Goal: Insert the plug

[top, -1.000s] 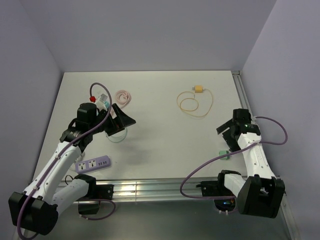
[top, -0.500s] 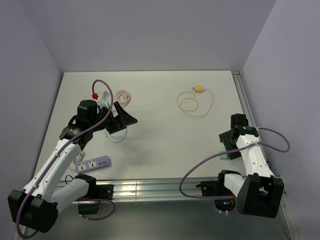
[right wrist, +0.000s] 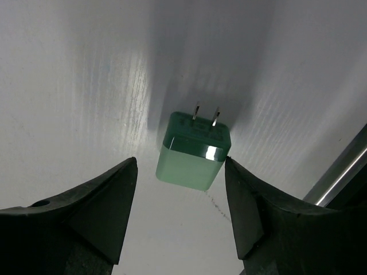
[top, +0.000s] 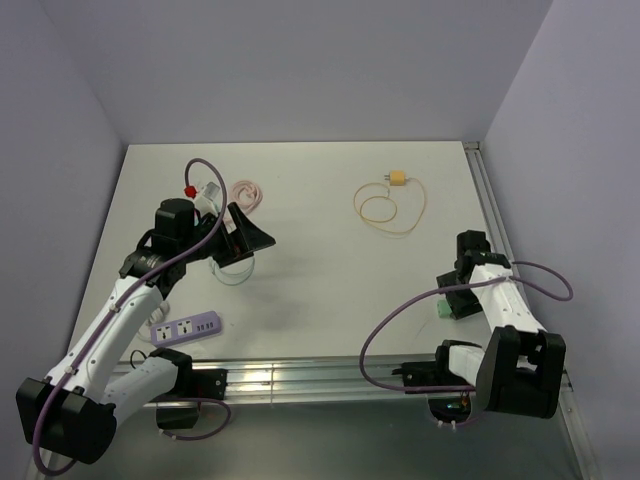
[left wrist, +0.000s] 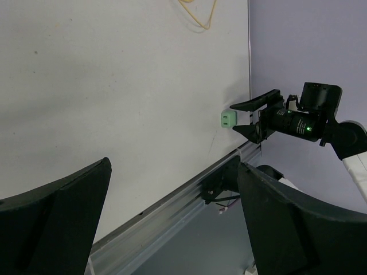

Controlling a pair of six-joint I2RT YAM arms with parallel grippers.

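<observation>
A green plug [right wrist: 194, 150] lies flat on the white table, prongs pointing away, between the tips of my right gripper [right wrist: 180, 165], which is open around it without touching. It shows near the right front edge in the top view [top: 444, 311], with the right gripper [top: 453, 297] over it, and in the left wrist view [left wrist: 228, 119]. The purple power strip [top: 187, 328] lies at the front left. My left gripper [top: 250, 243] is open and empty, raised over the left side of the table; it also shows in its wrist view [left wrist: 173, 166].
A yellow plug [top: 398, 178] with a looped yellow cable [top: 392, 208] lies at the back right. A pink coiled cable [top: 245, 191] and a white adapter [top: 208, 195] lie at the back left. A metal rail [top: 300, 380] runs along the front edge.
My right gripper has swung toward the front edge and come down around the green plug. The left arm has barely moved.
</observation>
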